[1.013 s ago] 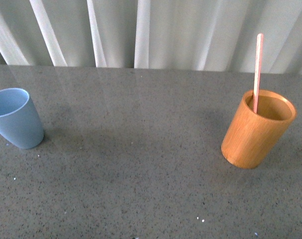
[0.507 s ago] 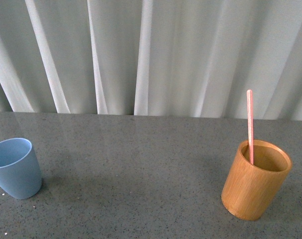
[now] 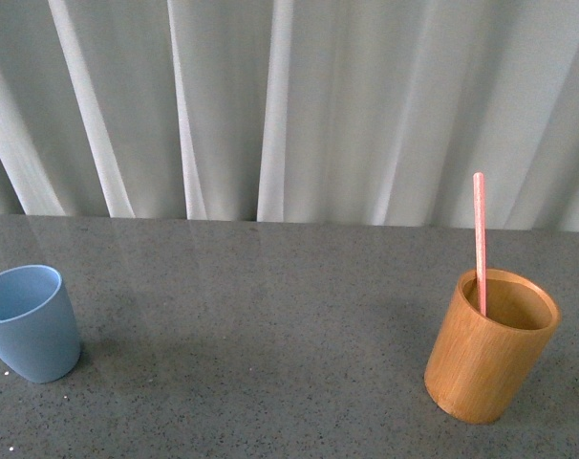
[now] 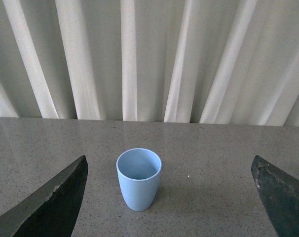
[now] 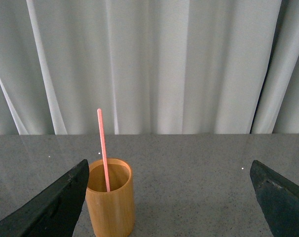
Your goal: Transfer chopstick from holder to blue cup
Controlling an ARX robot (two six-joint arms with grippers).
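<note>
- With its jaws spread wide and nothing between them, my right tool [image 5: 169,161] grips and touches nothing; it faces the holder [image 5: 110,207] and stands back from it.
- My left tool [image 4: 169,159] is just as wide open and empty. It faces the blue cup [image 4: 138,180], which stands well apart from the holder on the worktop [image 3: 270,316].
- The chopstick [image 5: 104,148] stands almost upright in the holder, with its foot inside and most of its length rising above the holder's rim.
- I judge the chopstick light, stiff and thin, and probably smooth enough to swivel or slide in a loose pinch.
- The place to take hold is the bare length above the holder's rim, fairly low but clear of the wood.
- My jaws would have to close nearly all the way.
- The holder looks thick-walled and steady, yet a straight upward pull seems wisest, so the chopstick does not drag on the holder's rim.
</note>
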